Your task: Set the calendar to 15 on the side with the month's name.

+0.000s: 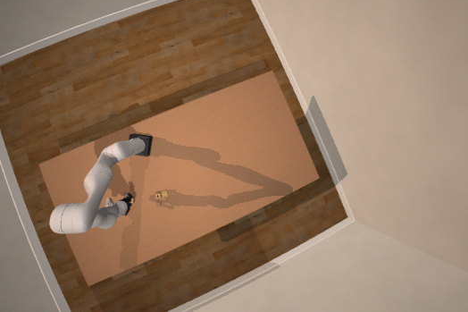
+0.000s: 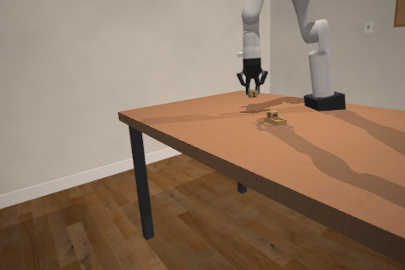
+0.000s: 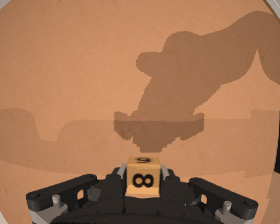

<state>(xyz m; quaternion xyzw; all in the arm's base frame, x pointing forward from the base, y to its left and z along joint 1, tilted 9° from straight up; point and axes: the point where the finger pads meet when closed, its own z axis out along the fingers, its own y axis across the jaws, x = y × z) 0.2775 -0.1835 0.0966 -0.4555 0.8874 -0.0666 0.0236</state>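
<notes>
My gripper [image 2: 253,92] [image 3: 143,172] [image 1: 130,199] is shut on a small wooden number cube [image 2: 253,93] [image 3: 143,177] and holds it a little above the table. In the wrist view the cube's face toward the camera shows an 8 lying on its side. The wooden calendar tray [image 2: 277,121] [image 1: 162,195] lies flat on the table to the left of the gripper as seen from my base, with the other cube [image 2: 272,114] standing in it. I cannot read that cube's digits or the month side.
The arm's black base [image 2: 325,100] [image 1: 141,144] stands behind the tray. The brown table [image 2: 239,135] [image 1: 232,139] has its front edge and left corner well away from the gripper. A dark table leg [image 2: 141,182] stands below that corner.
</notes>
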